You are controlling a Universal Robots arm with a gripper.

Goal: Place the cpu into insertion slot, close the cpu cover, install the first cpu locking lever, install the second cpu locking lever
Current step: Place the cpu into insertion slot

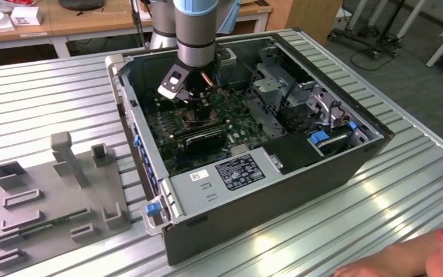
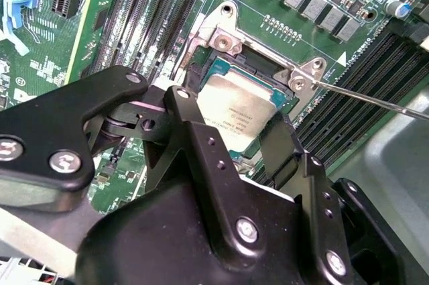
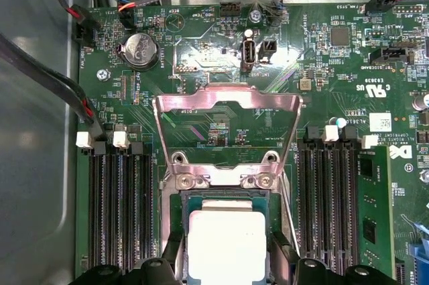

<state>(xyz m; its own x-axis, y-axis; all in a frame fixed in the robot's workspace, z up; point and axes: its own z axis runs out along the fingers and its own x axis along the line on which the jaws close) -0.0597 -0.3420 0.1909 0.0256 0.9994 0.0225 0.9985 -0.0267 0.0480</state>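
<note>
Claw tight on the cpu at the insertion slot, cpu cover open beyond, memory slots on both sides.

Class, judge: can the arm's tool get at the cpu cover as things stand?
Likely yes: the cpu cover is flipped open just beyond the cpu, nothing above it, and the tool hangs over the cpu.

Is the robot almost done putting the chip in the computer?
Nearly. The cpu has reached the insertion slot, sitting in it or just above it, with the claw right at it. The cpu cover lies flipped open, so closing it is left. One locking lever pokes out loose, so the levers look undone too.
</note>
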